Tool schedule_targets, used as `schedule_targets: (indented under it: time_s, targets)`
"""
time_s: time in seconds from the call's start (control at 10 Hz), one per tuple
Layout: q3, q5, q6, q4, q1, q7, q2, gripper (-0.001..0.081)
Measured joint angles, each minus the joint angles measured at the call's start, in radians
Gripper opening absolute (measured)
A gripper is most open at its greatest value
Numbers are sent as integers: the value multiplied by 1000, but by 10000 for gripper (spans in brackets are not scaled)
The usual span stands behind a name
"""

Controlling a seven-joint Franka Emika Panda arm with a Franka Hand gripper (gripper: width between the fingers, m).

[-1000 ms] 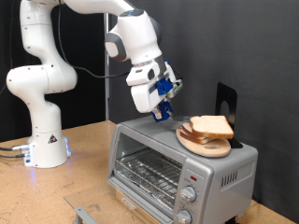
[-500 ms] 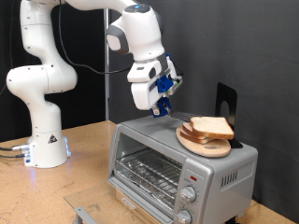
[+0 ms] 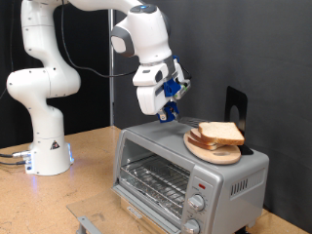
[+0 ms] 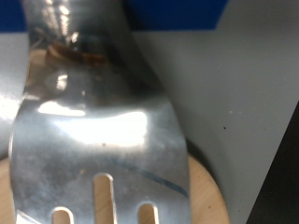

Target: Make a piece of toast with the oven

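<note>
Gripper [image 3: 168,110] hovering above the oven's top, pinching a shiny slotted metal spatula [image 4: 93,131], silver oven [image 3: 185,171] below with glass door open, pieces of toast [image 3: 218,133] stacked on round wooden board [image 3: 209,150] at the exterior view's right

A round wooden board [image 3: 216,148] lies far right beside a black stand [image 3: 235,103], a slotted metal spatula [image 4: 93,140] above, wooden counter [image 3: 68,190] below.
</note>
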Motion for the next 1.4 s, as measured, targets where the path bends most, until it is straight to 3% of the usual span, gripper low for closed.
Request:
schedule_targets:
  time_s: [0.8,1.4]
  targets:
    - [-2,-3,32,-11,-2,0,0,491]
    - [-7,-4,31,7,-35,2,16,491]
